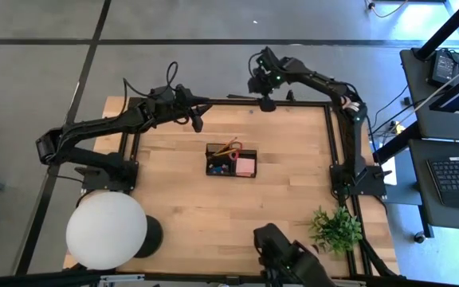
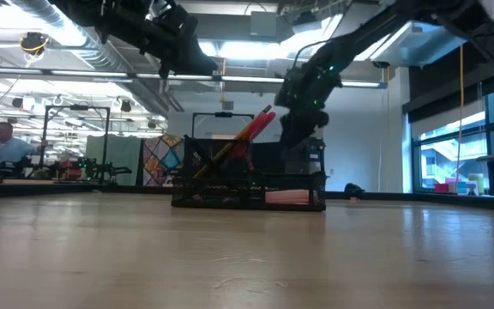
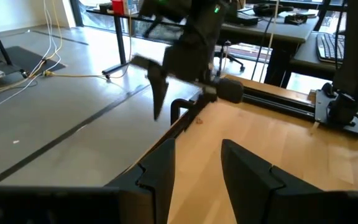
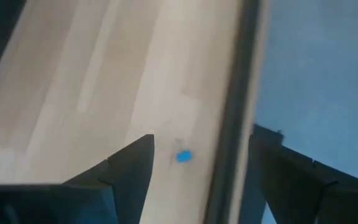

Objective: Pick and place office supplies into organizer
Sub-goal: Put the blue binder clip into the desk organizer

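One item left out: tiny blue piece (image 4: 184,156) at table (image 1: 293,199) edge, well beyond organizer (image 1: 231,161). My right hand (image 4: 201,163) wide open, empty, above it. Next: descend, pinch squarely. Left hand (image 3: 196,163) parted, empty, waiting.

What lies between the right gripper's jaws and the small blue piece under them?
Nothing. In the right wrist view the tiny blue piece lies on bare wood near the table's edge rail, with the right gripper open above it and only empty air between them.
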